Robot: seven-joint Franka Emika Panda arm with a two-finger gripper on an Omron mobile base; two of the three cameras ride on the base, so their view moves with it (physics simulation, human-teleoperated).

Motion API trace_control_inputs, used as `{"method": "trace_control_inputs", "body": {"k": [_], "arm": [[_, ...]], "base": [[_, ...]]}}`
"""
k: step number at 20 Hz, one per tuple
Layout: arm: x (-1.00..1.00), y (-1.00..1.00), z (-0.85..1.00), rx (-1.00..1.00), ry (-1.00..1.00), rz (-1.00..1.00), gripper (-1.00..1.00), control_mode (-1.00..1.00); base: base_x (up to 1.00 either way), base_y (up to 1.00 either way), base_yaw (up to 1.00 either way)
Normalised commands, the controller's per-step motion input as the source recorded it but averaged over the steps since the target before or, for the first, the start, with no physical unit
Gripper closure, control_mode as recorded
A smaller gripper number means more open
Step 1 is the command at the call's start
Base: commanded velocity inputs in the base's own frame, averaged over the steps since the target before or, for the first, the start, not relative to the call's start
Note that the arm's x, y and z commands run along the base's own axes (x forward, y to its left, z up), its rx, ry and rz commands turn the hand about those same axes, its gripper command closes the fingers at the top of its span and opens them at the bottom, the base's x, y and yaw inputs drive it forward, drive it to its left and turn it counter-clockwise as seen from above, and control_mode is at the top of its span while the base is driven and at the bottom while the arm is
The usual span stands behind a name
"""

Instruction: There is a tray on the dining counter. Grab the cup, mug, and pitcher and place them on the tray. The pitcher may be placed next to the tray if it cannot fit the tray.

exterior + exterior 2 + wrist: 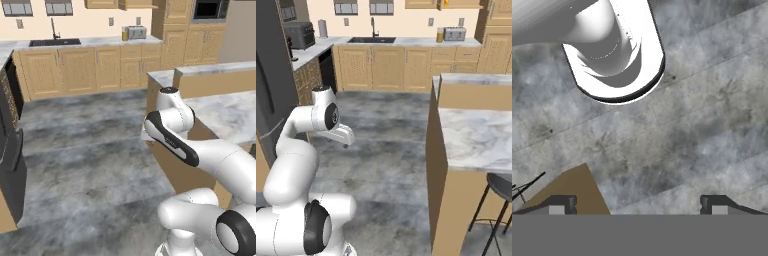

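While the gripper (637,205) hangs with fingers wide and empty over the grey floor (702,125) beside the dining counter (476,135), no cup, mug, pitcher or tray can be located, so the robot seems at the searching step and must drive toward them.

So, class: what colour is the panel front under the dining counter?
Plain tan, beneath the dining counter; right base view shows it best.

We see the dining counter (476,135) cut off by the right edge in both base views. A stool (499,190) beside it is cropped at the right base view's corner. A small yellow item (440,35) beside the toaster (454,34) is too small to identify.
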Motion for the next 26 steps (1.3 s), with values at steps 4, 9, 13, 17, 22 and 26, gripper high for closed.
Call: {"method": "trace_control_inputs", "body": {"k": [4, 9, 13, 17, 22, 26], "arm": [[0.00, 0.00, 0.00, 0.00, 0.00, 0.00, -1.00, 1.00], [0.00, 0.00, 0.00, 0.00, 0.00, 0.00, -1.00, 1.00], [0.00, 0.00, 0.00, 0.00, 0.00, 0.00, -1.00, 1.00], [0.00, 0.00, 0.00, 0.00, 0.00, 0.00, -1.00, 1.00], [0.00, 0.00, 0.00, 0.00, 0.00, 0.00, -1.00, 1.00], [0.00, 0.00, 0.00, 0.00, 0.00, 0.00, -1.00, 1.00]], "base": [[0.28, 1.00, -0.10], [0.80, 0.55, -0.12], [1.00, -0.19, 0.00], [0.88, -0.39, 0.03], [0.91, -0.11, 0.01], [1.00, -0.01, 0.00]]}}
